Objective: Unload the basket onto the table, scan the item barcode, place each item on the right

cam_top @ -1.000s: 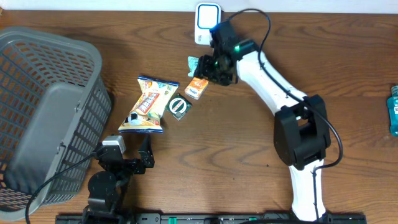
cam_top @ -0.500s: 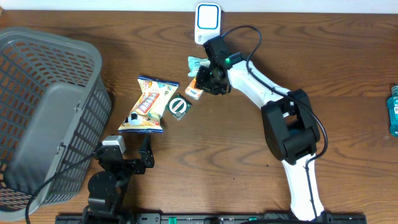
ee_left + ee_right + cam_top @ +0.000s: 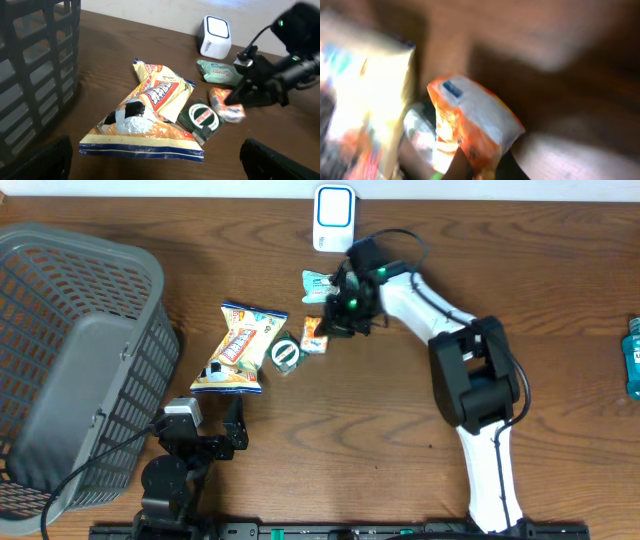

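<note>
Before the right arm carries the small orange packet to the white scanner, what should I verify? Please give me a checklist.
1. Right gripper shut on the small orange-and-white foil packet: ok.
2. Packet free of the square green packet beside it: cannot tell, they sit very close.
3. Barcode side located: cannot tell, the right wrist view is blurred.
4. Low path to the white box-shaped scanner: not ok, a pale green pouch lies between; probably lift over it.
5. Left gripper open, away from that path: ok.
</note>
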